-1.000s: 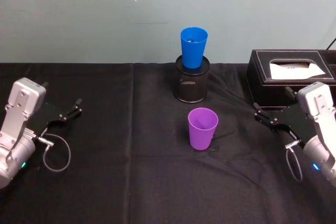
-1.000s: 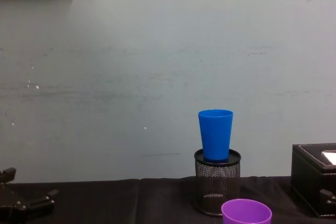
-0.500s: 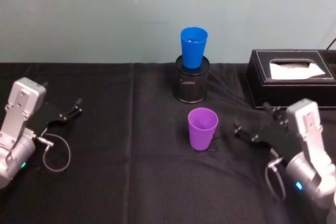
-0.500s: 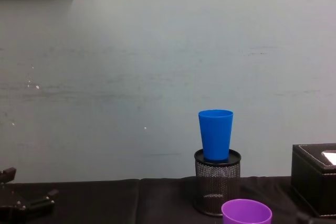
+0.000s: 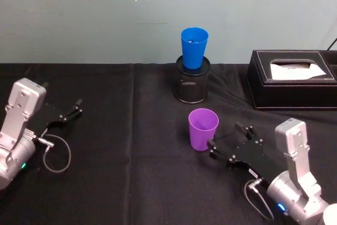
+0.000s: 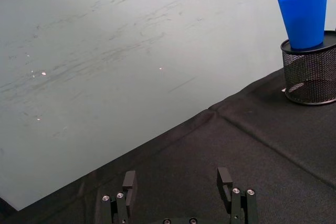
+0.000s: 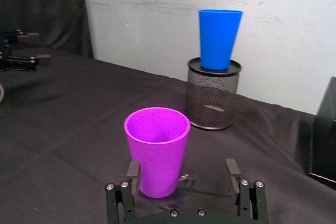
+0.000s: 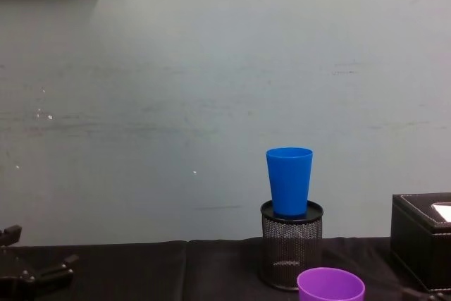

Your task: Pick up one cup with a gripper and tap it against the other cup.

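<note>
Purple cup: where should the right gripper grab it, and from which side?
Take the purple cup across its side wall, upper half below the rim, coming in level from the robot's right, where the open right gripper faces it. It stands upright and widens upward, so a side pinch should resist slipping.

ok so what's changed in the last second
The right tool swung in from beside the tissue box toward the purple cup. It now sits open right next to the cup, not closed on it. Nothing was gripped or released. The purple cup, the blue cup on the mesh holder and the open left tool stayed put.
</note>
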Motion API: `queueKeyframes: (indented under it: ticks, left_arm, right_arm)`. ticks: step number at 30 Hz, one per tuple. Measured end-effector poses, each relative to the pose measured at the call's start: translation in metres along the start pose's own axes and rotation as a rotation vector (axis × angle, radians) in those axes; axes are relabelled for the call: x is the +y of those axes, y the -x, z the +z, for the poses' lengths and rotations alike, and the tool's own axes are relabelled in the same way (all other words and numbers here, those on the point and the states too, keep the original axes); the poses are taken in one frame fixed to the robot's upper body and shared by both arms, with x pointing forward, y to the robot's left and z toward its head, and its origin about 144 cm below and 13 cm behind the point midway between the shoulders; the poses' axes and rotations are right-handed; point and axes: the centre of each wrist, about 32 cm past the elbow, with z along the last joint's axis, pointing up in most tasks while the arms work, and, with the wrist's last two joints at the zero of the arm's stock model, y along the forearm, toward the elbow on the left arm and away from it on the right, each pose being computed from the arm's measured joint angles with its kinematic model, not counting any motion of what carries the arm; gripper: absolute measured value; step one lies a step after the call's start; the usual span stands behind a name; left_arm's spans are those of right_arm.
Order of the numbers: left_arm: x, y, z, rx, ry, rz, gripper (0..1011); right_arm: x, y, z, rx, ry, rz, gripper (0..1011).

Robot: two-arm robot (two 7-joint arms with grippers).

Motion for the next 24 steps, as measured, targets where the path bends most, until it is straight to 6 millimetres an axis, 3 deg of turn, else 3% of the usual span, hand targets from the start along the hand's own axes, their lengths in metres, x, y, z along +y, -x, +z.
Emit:
queueKeyframes:
  ticks: [24]
  left_arm:
    - [0.000, 0.000, 0.000, 0.000, 0.000, 0.000, 1000]
  right_arm:
    - [0.045, 0.011, -0.002, 0.026, -0.016, 0.051, 1003]
